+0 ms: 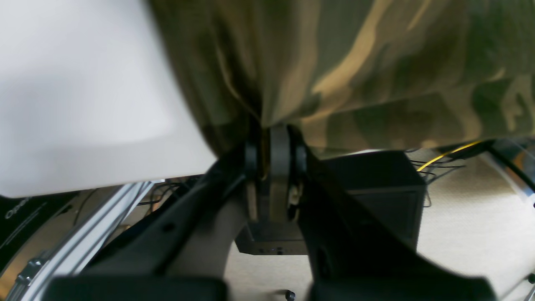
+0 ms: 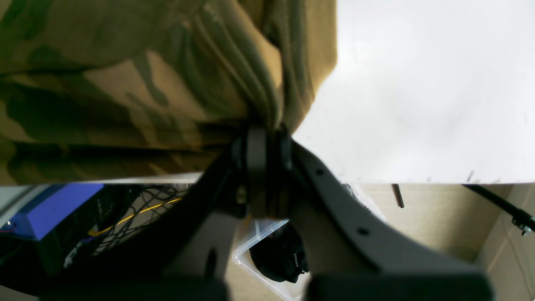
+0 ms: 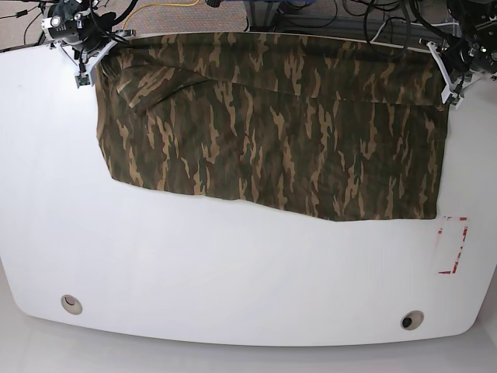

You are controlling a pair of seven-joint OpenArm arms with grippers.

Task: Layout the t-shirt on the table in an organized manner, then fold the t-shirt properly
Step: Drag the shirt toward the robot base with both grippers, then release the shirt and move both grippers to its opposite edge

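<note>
The t-shirt [image 3: 272,132] wears olive, brown and tan camouflage; the bench [image 3: 233,272] is glossy white, with a red-outlined rectangle [image 3: 453,245].

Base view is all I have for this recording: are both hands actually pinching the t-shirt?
Observer: Yes. In the left wrist view the left hand is shut on a bunched corner of the t-shirt.
Operator: And the right?
Observer: The right hand is shut on gathered folds of cloth too.
Operator: Does any cloth hang off the table?
Observer: No, by the left hand it reaches just about to the edge of the table.
</note>
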